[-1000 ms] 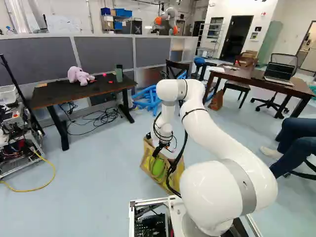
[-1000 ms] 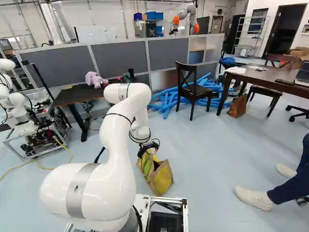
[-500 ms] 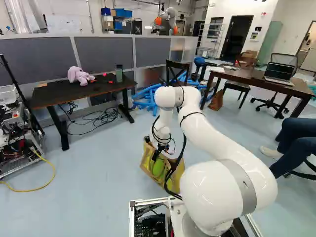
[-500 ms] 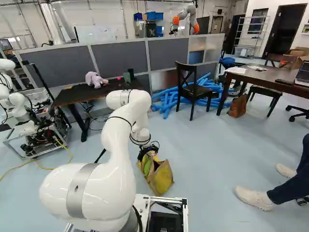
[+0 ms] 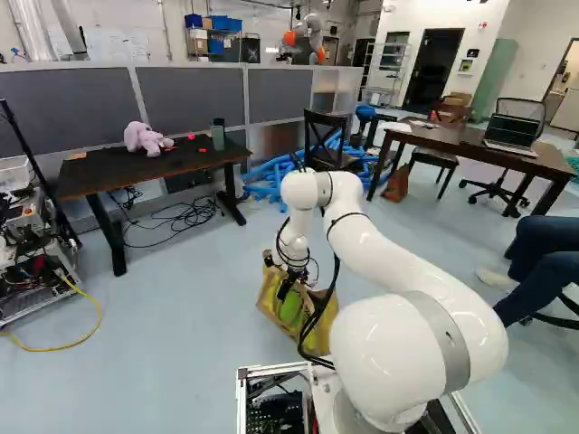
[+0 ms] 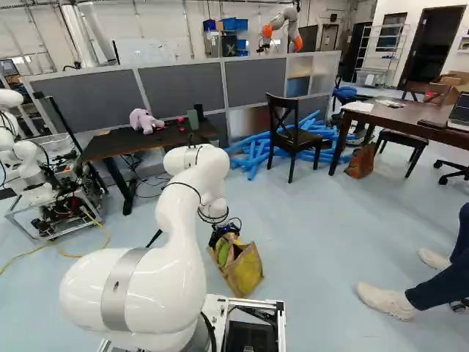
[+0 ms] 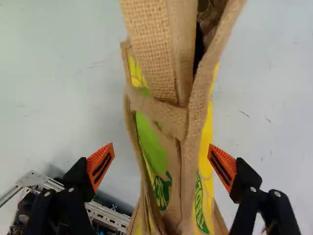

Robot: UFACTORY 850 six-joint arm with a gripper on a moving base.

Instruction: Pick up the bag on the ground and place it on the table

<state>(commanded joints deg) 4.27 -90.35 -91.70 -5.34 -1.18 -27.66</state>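
So, the burlap bag is on the floor just ahead of the base, standing up with its mouth partly open. There's something brown and a dark gap in the opening, but I can't tell what's inside. The gripper is wide open over it, one orange pad on each side, so it isn't holding anything. Over at the left of the left base view, a whitish bin sits on the cart, contents too hard to make out. Compared with a second ago, the arm's elbow sits lower, the gripper is a bit lower too, and the bag hasn't budged.
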